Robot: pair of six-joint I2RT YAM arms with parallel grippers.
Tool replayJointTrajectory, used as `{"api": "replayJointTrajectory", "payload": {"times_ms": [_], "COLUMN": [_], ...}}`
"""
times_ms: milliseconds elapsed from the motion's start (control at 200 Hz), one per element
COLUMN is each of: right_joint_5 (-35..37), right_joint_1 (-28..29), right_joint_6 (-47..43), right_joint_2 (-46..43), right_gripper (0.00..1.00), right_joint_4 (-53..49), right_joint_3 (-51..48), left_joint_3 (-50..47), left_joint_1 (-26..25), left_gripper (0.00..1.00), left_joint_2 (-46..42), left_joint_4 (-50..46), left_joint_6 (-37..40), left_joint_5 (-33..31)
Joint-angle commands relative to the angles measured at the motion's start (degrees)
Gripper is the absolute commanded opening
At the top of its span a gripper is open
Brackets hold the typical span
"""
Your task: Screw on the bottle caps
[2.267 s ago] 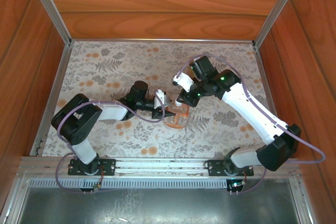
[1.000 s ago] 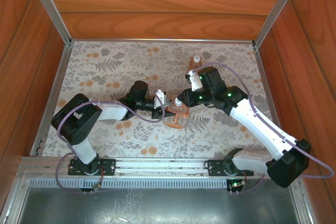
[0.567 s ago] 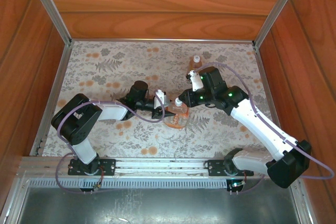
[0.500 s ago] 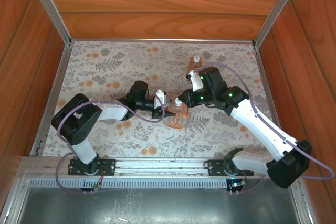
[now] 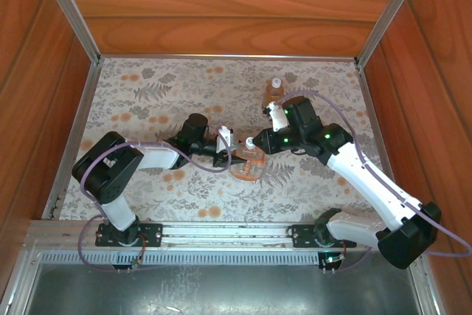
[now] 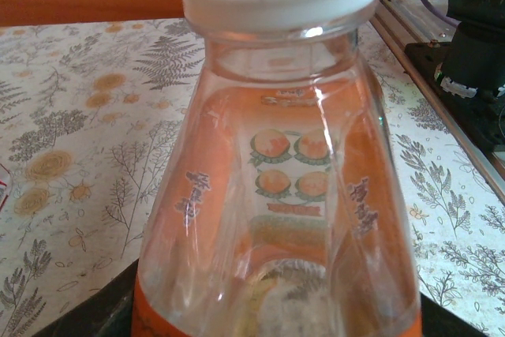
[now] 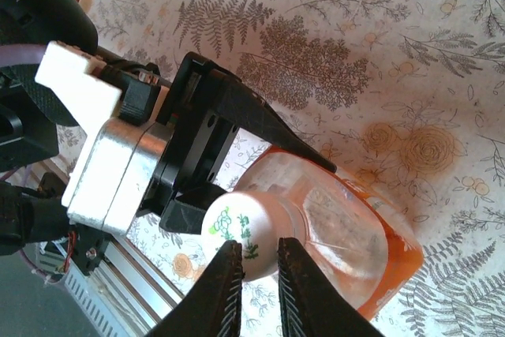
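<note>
Bottle cap [image 7: 243, 228] has the right claw [image 7: 259, 249] back over it, barely parted, empty; left claw [image 5: 233, 157] clamps bottle [image 6: 276, 195].

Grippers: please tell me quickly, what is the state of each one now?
Left gripper: closed on the wide bottle.
Right gripper: jaws almost closed at the cap on that bottle; a grip cannot be told.

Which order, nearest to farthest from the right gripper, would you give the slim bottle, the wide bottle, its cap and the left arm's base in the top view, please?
1. Cap, at the tips of the right gripper.
2. Wide bottle, directly under it.
3. Slim bottle, farther back.
4. Left arm's base, near-left edge.
</note>
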Motion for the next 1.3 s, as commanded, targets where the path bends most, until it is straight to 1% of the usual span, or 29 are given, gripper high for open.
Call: {"api": "replayJointTrajectory", "payload": {"times_ms": [0, 30, 90, 165, 235, 315, 445, 680, 875, 1059, 1294], "right_joint_5": [-0.06, 0.45, 1.34, 2.1, 2.37, 1.96, 1.46, 0.05, -0.69, -1.27, -1.85], "right_joint_1": [-0.3, -0.29, -0.27, -0.32, -0.36, -0.37, -0.39, -0.46, -0.47, -0.51, -0.45], "right_joint_6": [0.66, 0.63, 0.61, 0.62, 0.59, 0.01, -1.51, -2.94, -3.35, -3.41, -3.01], "right_joint_2": [-1.61, -1.73, -1.97, -1.95, -1.36, 0.07, 2.88, 4.85, 5.34, 4.47, 3.43], "right_gripper": [0.27, 0.32, 0.36, 0.39, 0.39, 0.33, 0.28, 0.26, 0.19, 0.16, 0.16], "right_joint_4": [-1.93, -2.03, -2.01, -1.3, -0.42, 0.08, -0.52, -0.68, -1.55, -2.63, -4.05], "right_joint_3": [-0.64, -0.51, -0.24, 0.07, 0.54, 1.63, 3.76, 5.54, 5.43, 4.49, 3.56], "left_joint_3": [-2.0, -1.99, -2.0, -1.95, -1.91, -1.97, -2.0, -1.95, -1.91, -1.99, -1.91], "left_joint_1": [0.13, 0.09, 0.15, 0.11, 0.12, 0.14, 0.14, 0.13, 0.14, 0.13, 0.14], "left_gripper": [0.52, 0.52, 0.52, 0.52, 0.52, 0.52, 0.52, 0.52, 0.52, 0.52, 0.52], "left_joint_2": [3.36, 3.36, 3.37, 3.41, 3.47, 3.34, 3.22, 3.29, 3.3, 3.14, 3.15], "left_joint_4": [-12.14, -12.18, -12.17, -12.2, -12.19, -12.22, -12.16, -12.17, -12.26, -12.27, -12.3], "left_joint_6": [-1.04, -1.06, -1.04, -1.04, -1.04, -1.04, -1.05, -1.03, -1.04, -1.04, -1.04], "left_joint_5": [-0.88, -0.84, -0.83, -0.84, -0.84, -0.8, -0.88, -0.57, -0.57, -0.57, -0.57]}}
